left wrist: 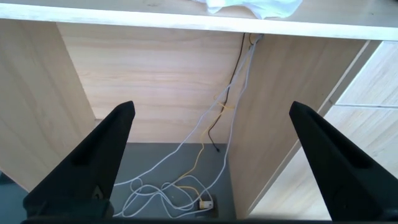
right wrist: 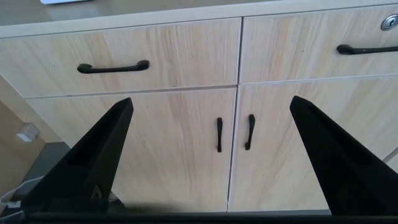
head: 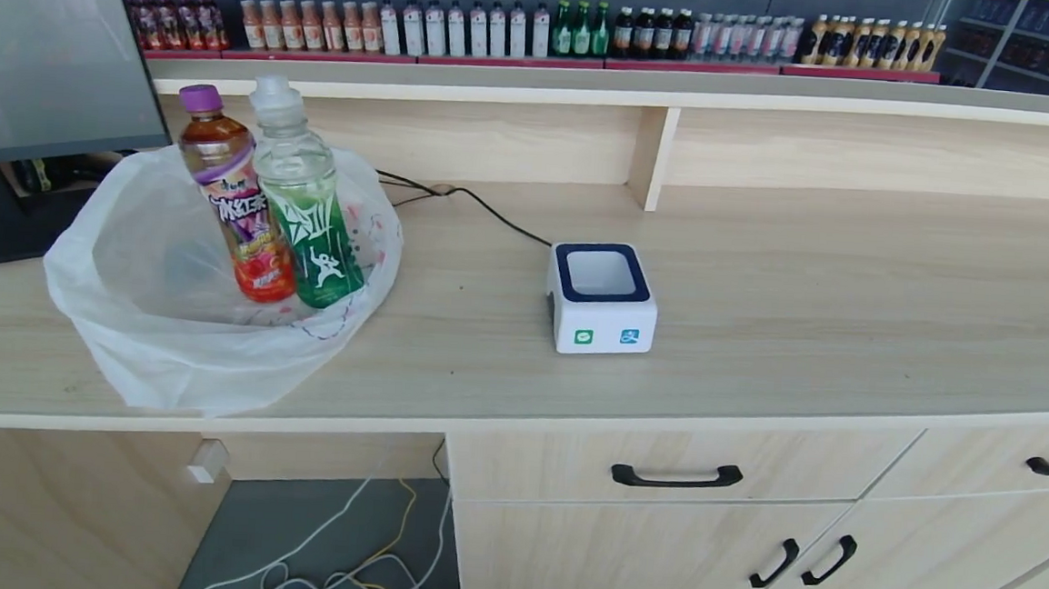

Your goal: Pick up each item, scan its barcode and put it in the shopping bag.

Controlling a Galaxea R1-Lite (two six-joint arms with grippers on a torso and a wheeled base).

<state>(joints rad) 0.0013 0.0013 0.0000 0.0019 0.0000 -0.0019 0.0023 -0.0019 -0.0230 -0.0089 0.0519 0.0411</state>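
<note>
Our left claw and right claw hang wide open below the pale wooden counter. We fear the slack white plastic shopping bag, sitting at its edge, could slide off.

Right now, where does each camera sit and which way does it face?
Head view: on the head, looking forward and down at the pale wooden counter, white plastic shopping bag and white box scanner.
Left wrist view: low, facing under the counter at loose floor cables; black jaws wide apart.
Right wrist view: low, facing the black drawer handle; black jaws wide apart.
Shared: head and left see the cables; head and right, that handle.
</note>
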